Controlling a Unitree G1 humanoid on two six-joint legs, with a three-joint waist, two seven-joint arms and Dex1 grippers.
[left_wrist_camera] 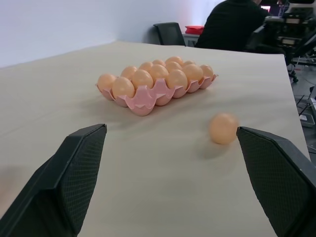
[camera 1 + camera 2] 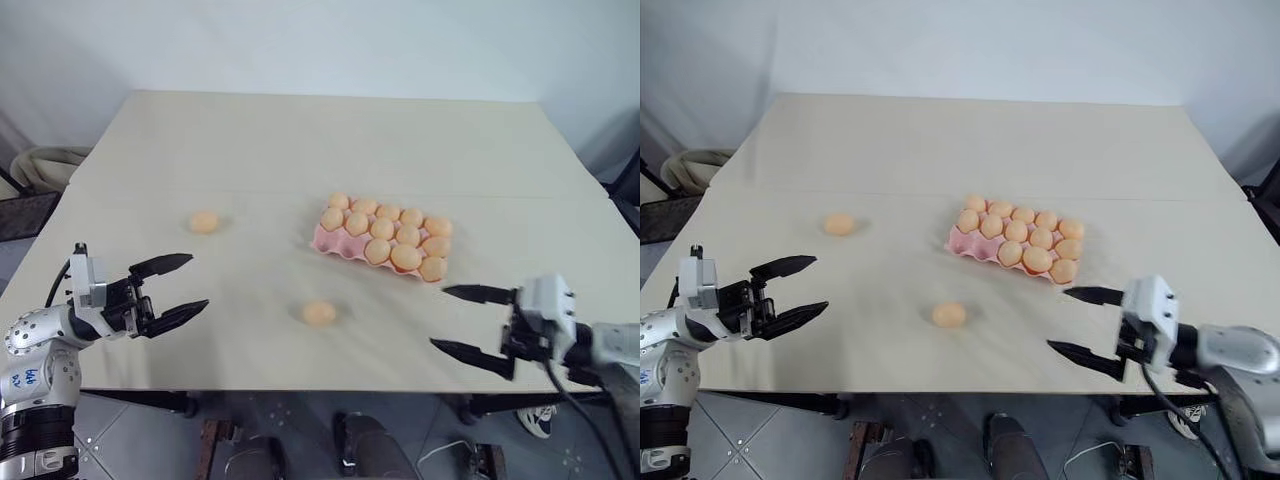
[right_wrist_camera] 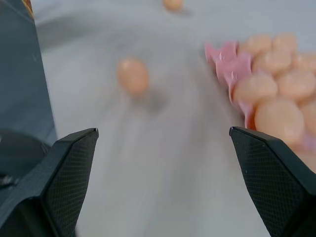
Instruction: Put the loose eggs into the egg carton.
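Approach stage: egg carton (image 2: 385,235) centre-right, seemingly almost full; two loose eggs (image 2: 319,312) (image 2: 204,221) left of it; left gripper (image 2: 172,290) and right gripper (image 2: 478,325) wide, empty; next, grasp one.

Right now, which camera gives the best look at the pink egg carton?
The left wrist view: the egg carton sits sharp and whole, its scalloped pink side and rows of eggs plain. Both eye views show it whole from above, but smaller. The right wrist view catches just one blurred corner.
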